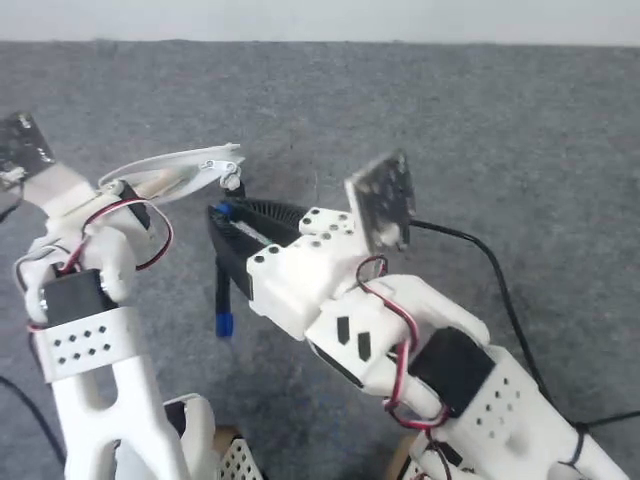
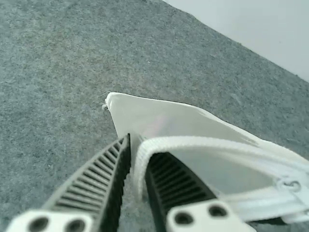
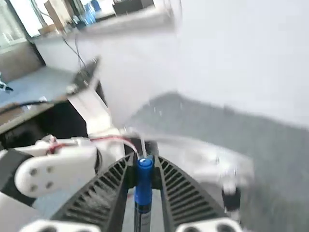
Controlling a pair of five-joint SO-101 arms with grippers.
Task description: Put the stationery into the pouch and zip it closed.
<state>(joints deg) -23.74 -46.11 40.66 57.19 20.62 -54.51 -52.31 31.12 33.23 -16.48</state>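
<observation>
My left gripper (image 2: 135, 146) is shut on the zipper edge of a white translucent pouch (image 2: 193, 123) and holds it above the grey table. From the high view, the pouch (image 1: 175, 170) hangs at the left with its zipper pull (image 1: 232, 181) pointing right. My right gripper (image 3: 143, 159) is shut on a blue pen (image 3: 143, 186). In the high view this gripper (image 1: 226, 222) sits just below and right of the pouch's end. The pen (image 1: 223, 318) hangs down from it toward the table. The right wrist view shows the pouch (image 3: 205, 157) blurred just beyond the pen tip.
Grey carpet-like table surface (image 1: 480, 130) spreads all around, with open room at the back and right. A black cable (image 1: 500, 280) trails from the right arm. The left arm's white body (image 3: 58, 166) lies close beside the right gripper.
</observation>
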